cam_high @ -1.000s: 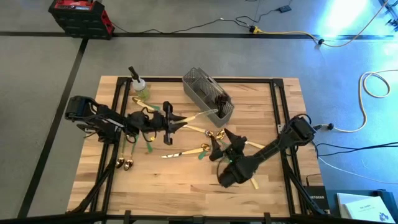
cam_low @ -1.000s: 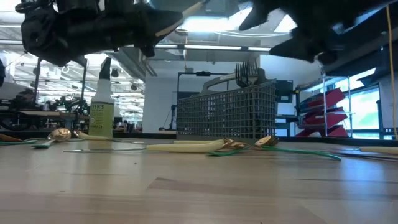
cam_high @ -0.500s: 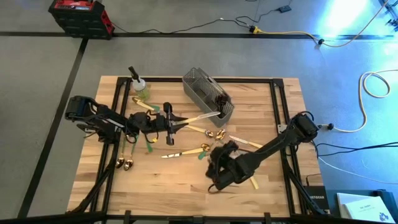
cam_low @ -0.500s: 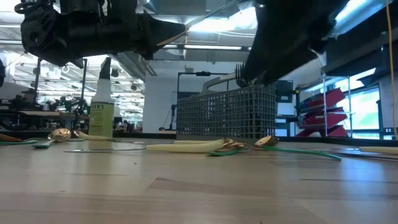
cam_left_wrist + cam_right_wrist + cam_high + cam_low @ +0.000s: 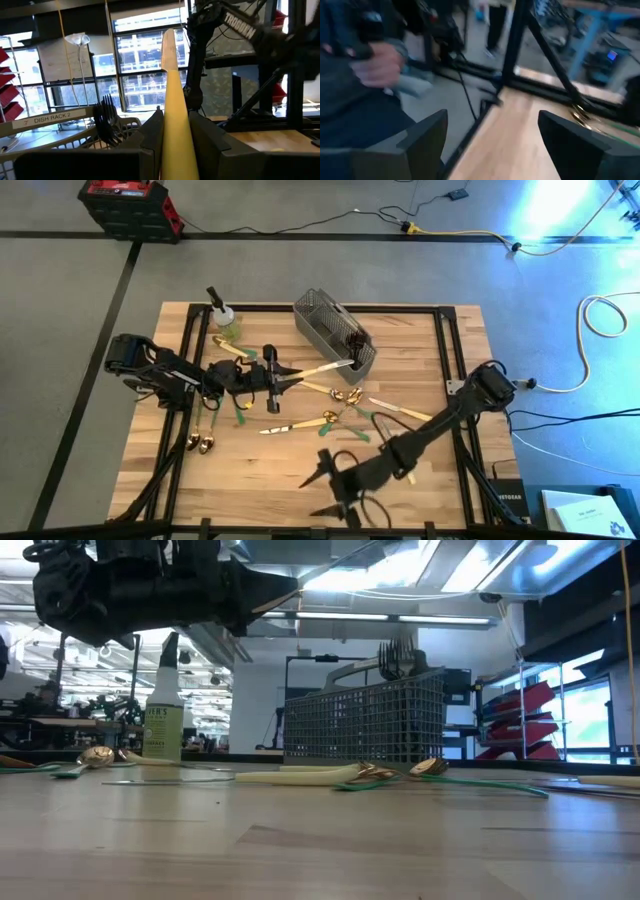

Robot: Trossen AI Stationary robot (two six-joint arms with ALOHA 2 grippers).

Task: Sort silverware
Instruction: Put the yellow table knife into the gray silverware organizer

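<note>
The left gripper [image 5: 283,373] clamps a cream-handled utensil [image 5: 325,367], slim and pale, its free end reaching the mesh caddy [image 5: 333,328] that holds dark forks [image 5: 107,117]. The right gripper [image 5: 322,490] hangs with its fingers spread and empty over bare wood near the table's [image 5: 260,480] front edge. More silverware [image 5: 330,418], gold and green-handled, lies mid-table. One spray bottle [image 5: 224,318] stands at the back.
</note>
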